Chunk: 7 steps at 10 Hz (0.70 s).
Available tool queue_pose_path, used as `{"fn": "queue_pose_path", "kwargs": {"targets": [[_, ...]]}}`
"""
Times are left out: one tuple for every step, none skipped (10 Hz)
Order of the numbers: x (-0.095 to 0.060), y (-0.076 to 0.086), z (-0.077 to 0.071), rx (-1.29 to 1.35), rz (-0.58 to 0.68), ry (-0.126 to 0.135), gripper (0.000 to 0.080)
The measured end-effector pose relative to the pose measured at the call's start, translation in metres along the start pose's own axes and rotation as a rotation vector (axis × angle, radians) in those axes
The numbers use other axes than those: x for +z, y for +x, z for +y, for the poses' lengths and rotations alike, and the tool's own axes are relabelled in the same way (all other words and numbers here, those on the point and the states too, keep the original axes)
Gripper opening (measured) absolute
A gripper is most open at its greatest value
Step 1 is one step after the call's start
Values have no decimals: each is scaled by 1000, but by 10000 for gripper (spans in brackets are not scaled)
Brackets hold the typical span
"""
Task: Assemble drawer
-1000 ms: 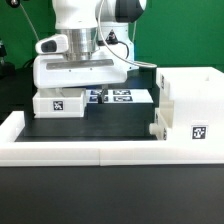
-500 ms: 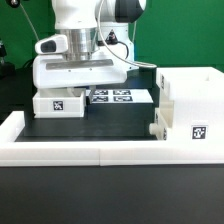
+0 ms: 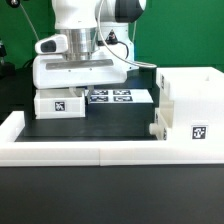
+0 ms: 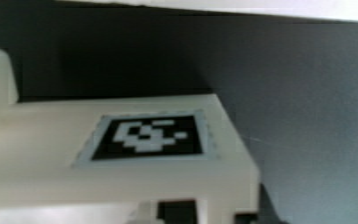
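Arm upright, wrist pointing straight down; gripper (image 3: 62, 92) low near table, jaws partly hidden.

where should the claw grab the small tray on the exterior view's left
Grip the small tray across its thin upright side walls, coming straight down from above: its top faces up under the claw, and its tagged front wall faces the camera. The claw is already shut on it.

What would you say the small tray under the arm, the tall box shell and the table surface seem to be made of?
The small tray looks like matte white plastic: uniform colour, crisp moulded edges, and a printed black-and-white tag. The box shell shows the same smooth, opaque white, so likely plastic too. The table surface looks like dark, non-glossy matting or cloth; the pictures leave that open.
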State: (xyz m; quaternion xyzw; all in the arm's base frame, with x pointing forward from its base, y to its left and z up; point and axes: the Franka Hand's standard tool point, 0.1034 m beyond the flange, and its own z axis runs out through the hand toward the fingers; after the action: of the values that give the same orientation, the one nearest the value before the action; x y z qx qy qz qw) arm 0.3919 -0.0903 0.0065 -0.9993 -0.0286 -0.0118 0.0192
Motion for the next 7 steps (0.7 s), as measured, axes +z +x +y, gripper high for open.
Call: {"fn": "queue_pose_path", "kwargs": {"targets": [[0,0,0,0,0,0,41],[-1,2,-2,-18,-1,0,41],[-8,8,-9,-73,4,-1,41],[-14,12,-16,-106,-2,3,41],[-24,19,-20,-149,-18,12,42],[-31,28,-20,-195,-42,28,42],[-37,40,-21,-215,-47,34,42]]}}
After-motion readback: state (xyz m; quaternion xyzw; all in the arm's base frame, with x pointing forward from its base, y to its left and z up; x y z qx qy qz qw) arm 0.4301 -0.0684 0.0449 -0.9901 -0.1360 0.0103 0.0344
